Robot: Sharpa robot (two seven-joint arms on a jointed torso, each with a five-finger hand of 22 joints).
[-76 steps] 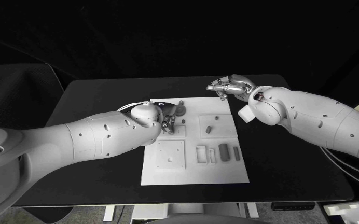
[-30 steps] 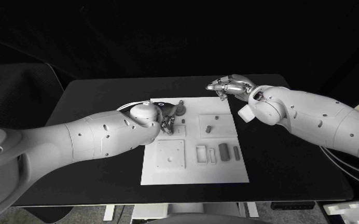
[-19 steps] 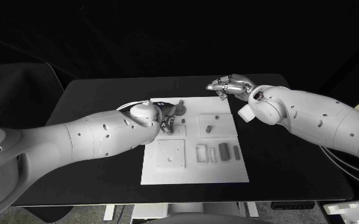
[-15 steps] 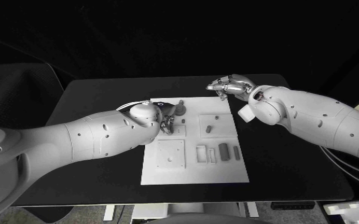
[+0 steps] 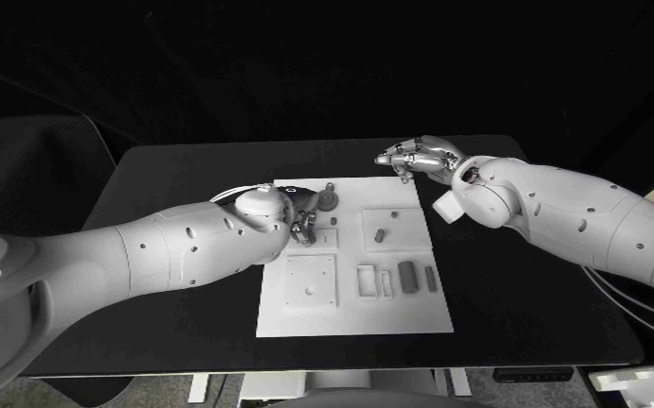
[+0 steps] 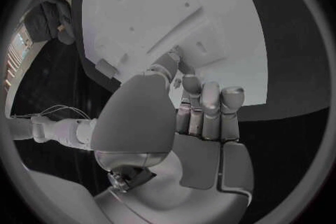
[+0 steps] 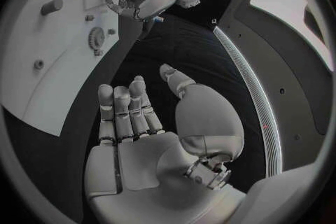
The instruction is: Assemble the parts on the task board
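Left robot hand (image 5: 308,213) on white board (image 5: 357,302), grip unclear, right robot hand (image 5: 417,157) empty with fingers apart, over black counter (image 5: 531,276) near board's far corner

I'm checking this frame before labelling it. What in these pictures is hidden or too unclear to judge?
- Head view: whether the left hand holds a part; its own wrist and fingers cover the spot on the task board.
- Left wrist view: the fingertips mask where they meet the board.
- Head view: the right hand is small, so its fingers' lie is unclear; the right wrist view shows it holding nothing.
- Head view: the small grey parts are too small to identify.
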